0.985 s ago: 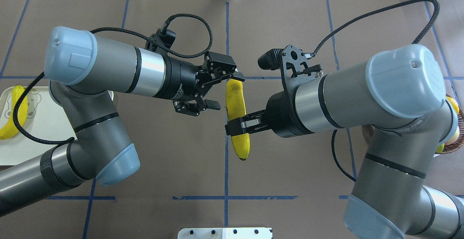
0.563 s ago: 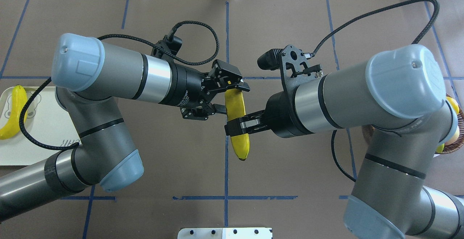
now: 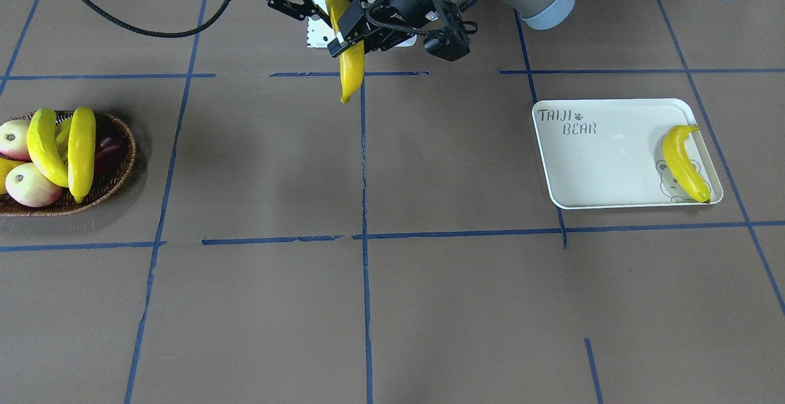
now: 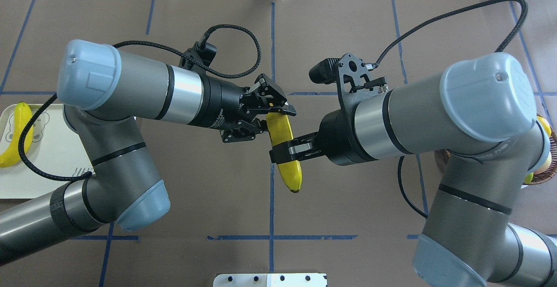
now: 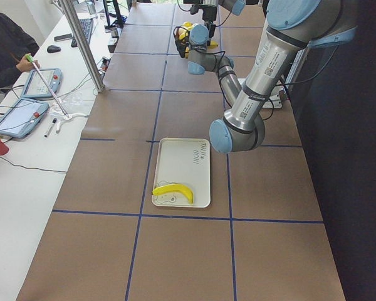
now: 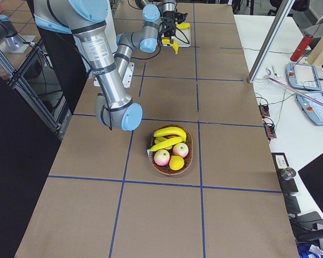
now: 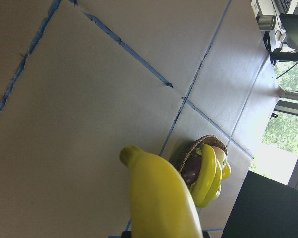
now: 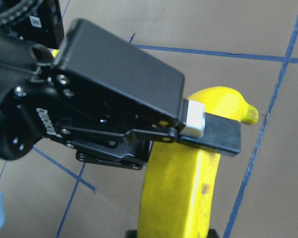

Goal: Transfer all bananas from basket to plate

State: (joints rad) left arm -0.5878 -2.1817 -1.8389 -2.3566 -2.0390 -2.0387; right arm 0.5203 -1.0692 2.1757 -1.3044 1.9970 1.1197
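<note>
A banana (image 4: 289,169) hangs in the air over the table's middle, held by both grippers; it also shows in the front view (image 3: 351,67). My right gripper (image 4: 285,152) is shut on its middle. My left gripper (image 4: 274,121) is shut on its far end, and one of its fingers (image 8: 211,134) presses on the banana near the tip. One banana (image 3: 681,162) lies on the cream plate (image 3: 607,165). Two bananas (image 3: 81,149) lie in the wicker basket (image 3: 126,165).
The basket also holds pale red-and-yellow round fruits (image 3: 30,186) and a dark red one (image 3: 107,146). In the overhead view the plate (image 4: 26,182) sits at the left edge under my left arm. A metal bracket (image 4: 270,279) sits at the near table edge.
My left gripper moved in from the left with open jaws, straddled the banana's far end and closed on it. The banana tilted slightly. My right gripper stayed where it was, still gripping.
</note>
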